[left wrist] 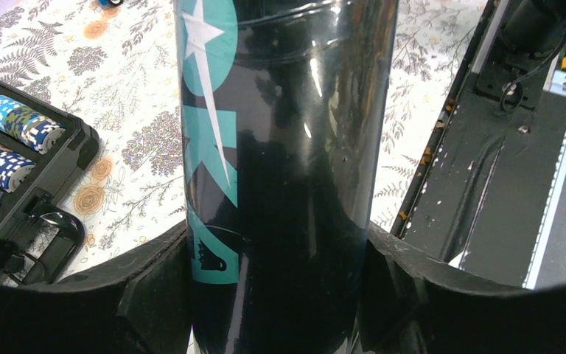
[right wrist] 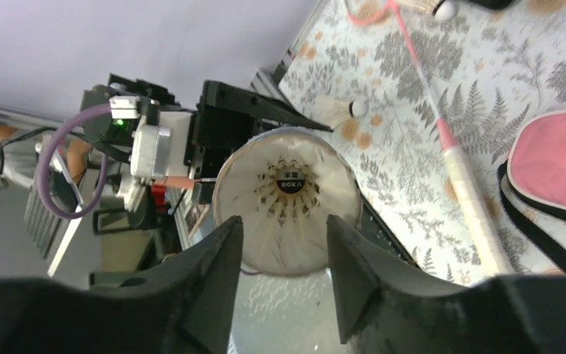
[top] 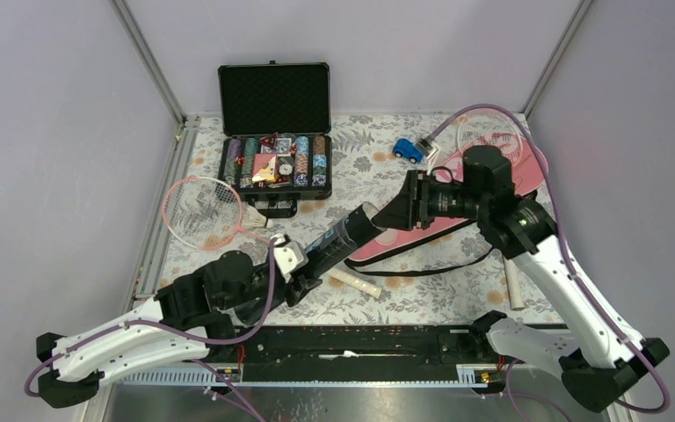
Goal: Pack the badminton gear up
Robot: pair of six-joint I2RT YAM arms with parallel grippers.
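Black tube (top: 341, 236) is pinched in my left gripper (left wrist: 280, 284), slanted up toward my right gripper (right wrist: 284, 240), whose fingers (right wrist: 206, 284) stand spread at its mouth. A shuttlecock (right wrist: 287, 203) sits inside; a crooked push could crush its feathers.

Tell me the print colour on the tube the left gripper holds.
Teal print on the black tube; left wrist view shows it best.

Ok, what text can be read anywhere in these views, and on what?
"BOKA": round mark at the centre of the shuttlecock, seen past the right gripper; the print above it is too small.
Teal print on the black tube held by the left gripper: cropped, unreadable.
Poker chips: too small.
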